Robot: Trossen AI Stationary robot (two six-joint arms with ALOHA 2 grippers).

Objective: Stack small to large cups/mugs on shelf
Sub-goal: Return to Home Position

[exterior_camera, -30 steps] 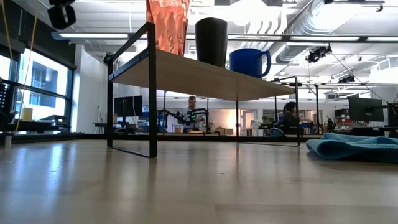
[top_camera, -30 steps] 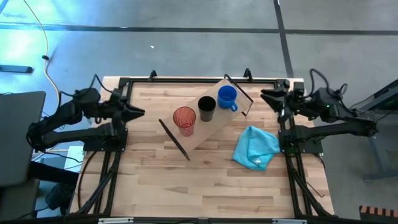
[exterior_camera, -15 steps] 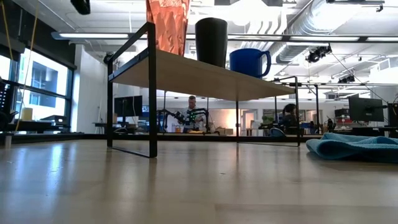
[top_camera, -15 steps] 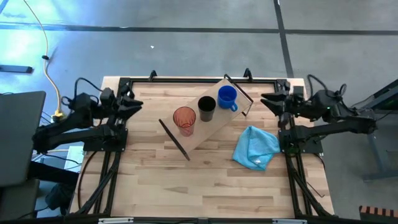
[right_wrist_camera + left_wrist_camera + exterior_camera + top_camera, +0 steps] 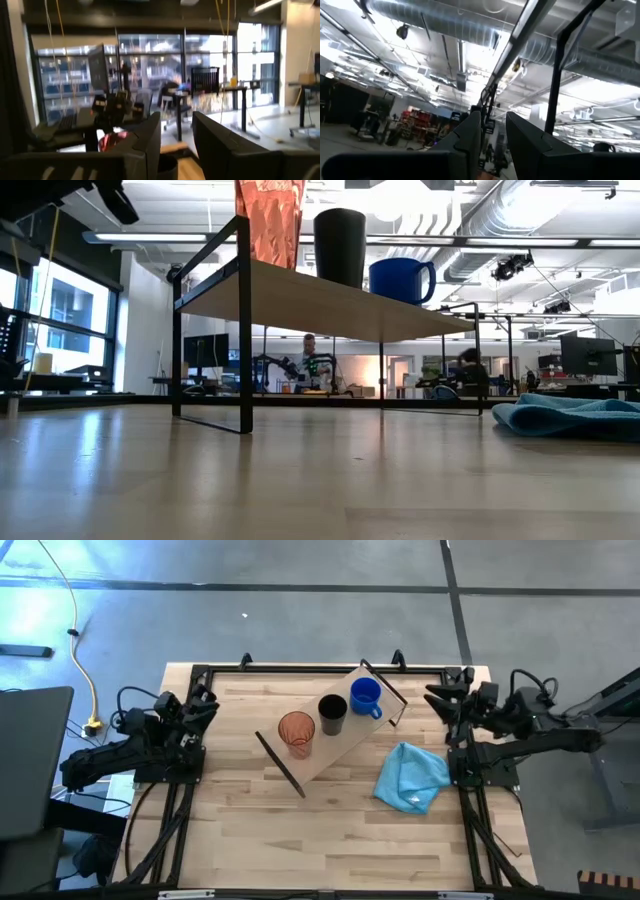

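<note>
The shelf [image 5: 330,735] is a light wooden board with black brackets, standing slantwise on the table. On it three cups stand on their bases in a row: the orange-red tumbler [image 5: 296,732] [image 5: 270,220], the black cup [image 5: 332,713] [image 5: 340,245] and the blue mug [image 5: 366,697] [image 5: 400,280], its handle toward the right. My left gripper [image 5: 208,703] [image 5: 493,140] hovers at the table's left edge, tipped upward, open by a narrow gap. My right gripper [image 5: 435,698] [image 5: 176,140] hovers at the right edge, also open by a narrow gap. Neither touches anything.
A light blue cloth [image 5: 412,777] [image 5: 570,418] lies crumpled on the table right of the shelf, near the right arm's base. Bare tabletop [image 5: 320,840] stretches toward the near edge. Black rails frame the table's far and side edges. People sit in the room beyond.
My left arm has drawn back toward the table's left edge and tipped its gripper upward. My right arm has barely moved, only turning its gripper a little. The cups and shelf have stayed where they were.
</note>
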